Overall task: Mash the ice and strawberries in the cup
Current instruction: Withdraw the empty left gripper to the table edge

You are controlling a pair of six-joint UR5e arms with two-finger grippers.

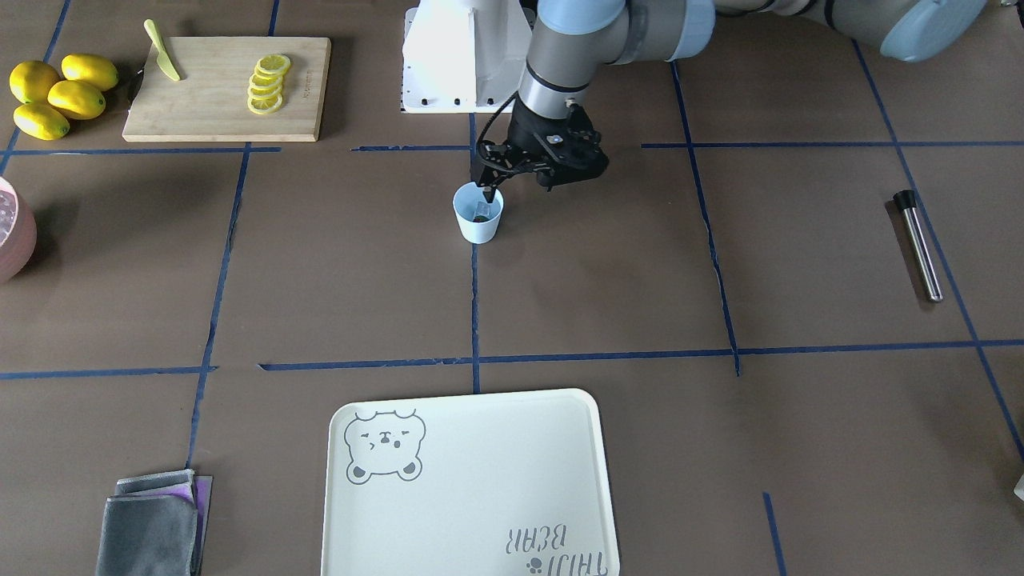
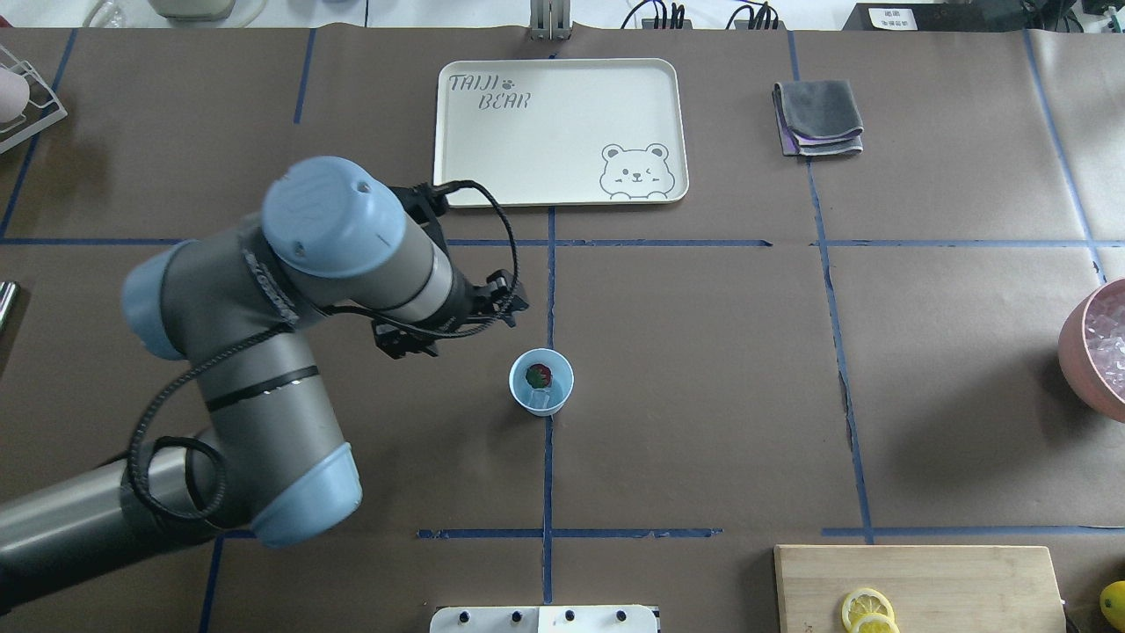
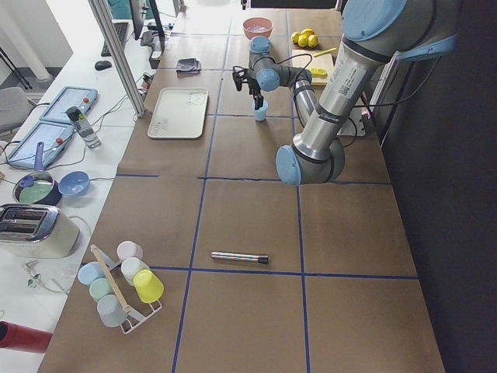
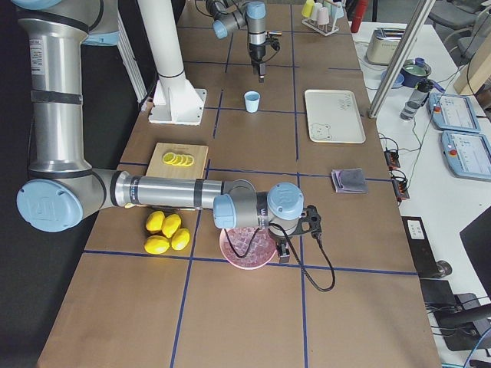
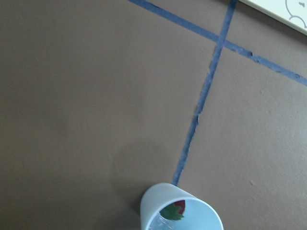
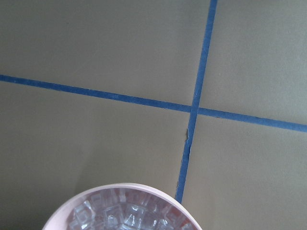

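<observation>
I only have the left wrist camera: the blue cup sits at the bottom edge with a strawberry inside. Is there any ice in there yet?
Observer: Yes. The overhead view shows a clear ice cube beside the strawberry in the cup.
Operator: Am I holding anything to mash with?
Observer: No. In the front-facing view the left gripper is open and empty, raised near the cup.
Operator: Where's a tool, then?
Observer: A metal stick with a black end lies loose on the table, far out to the robot's left.
</observation>
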